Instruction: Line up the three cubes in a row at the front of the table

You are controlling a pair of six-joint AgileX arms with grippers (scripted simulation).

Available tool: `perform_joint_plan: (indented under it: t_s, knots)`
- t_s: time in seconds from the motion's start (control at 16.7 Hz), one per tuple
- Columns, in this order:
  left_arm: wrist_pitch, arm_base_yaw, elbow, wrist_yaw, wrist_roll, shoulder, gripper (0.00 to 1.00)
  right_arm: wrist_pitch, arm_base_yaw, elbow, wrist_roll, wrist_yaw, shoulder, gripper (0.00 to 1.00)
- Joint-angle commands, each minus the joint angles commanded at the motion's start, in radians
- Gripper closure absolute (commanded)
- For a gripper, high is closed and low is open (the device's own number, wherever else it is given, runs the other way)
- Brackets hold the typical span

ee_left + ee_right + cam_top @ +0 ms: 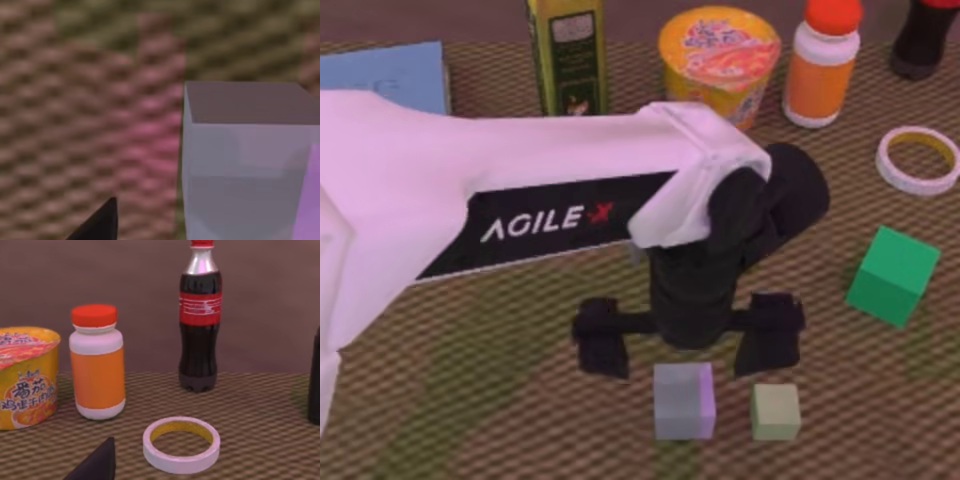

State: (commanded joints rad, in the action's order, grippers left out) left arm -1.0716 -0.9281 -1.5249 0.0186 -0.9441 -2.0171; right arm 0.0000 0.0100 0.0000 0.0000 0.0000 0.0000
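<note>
You see the left arm reaching from the top view's left side across the table [520, 420], and its left gripper [688, 342] hangs over the front middle, with the two black fingers [601, 337] spread wide apart and holding nothing. The lavender-purple cube [684, 400] sits on the cloth just in front of the gripper, between the lines of the two fingers but not touching them. In the left wrist view this cube [250, 160] fills one side of the picture, very close to the camera, and one dark fingertip [97, 225] shows at the edge.

The pale mint-green cube [776, 411] stands just beside the purple one, toward the right, with a small gap between them. The emerald-green cube [893, 275] lies farther back and to the right, well apart from the other two and turned a little.

At the back of the table you find a blue-topped box [385, 78], a green carton [567, 55], a noodle cup [718, 62], an orange bottle [823, 65], a cola bottle [925, 38] and a tape ring [918, 158].

The right gripper does not appear in the top view. Its wrist camera looks at the tape ring [181, 443], the orange bottle [97, 361] and the cola bottle [200, 315], and I cannot tell how its claw stands.
</note>
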Motion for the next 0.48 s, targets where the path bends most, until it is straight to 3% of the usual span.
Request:
perform_joint_plan:
  t_s: [0.48]
  knots:
    - [-0.045, 0.004, -0.027, 0.001, 0.004, 0.034, 0.00, -0.007, 0.002, 0.009, -0.005, -0.001, 0.009, 0.00]
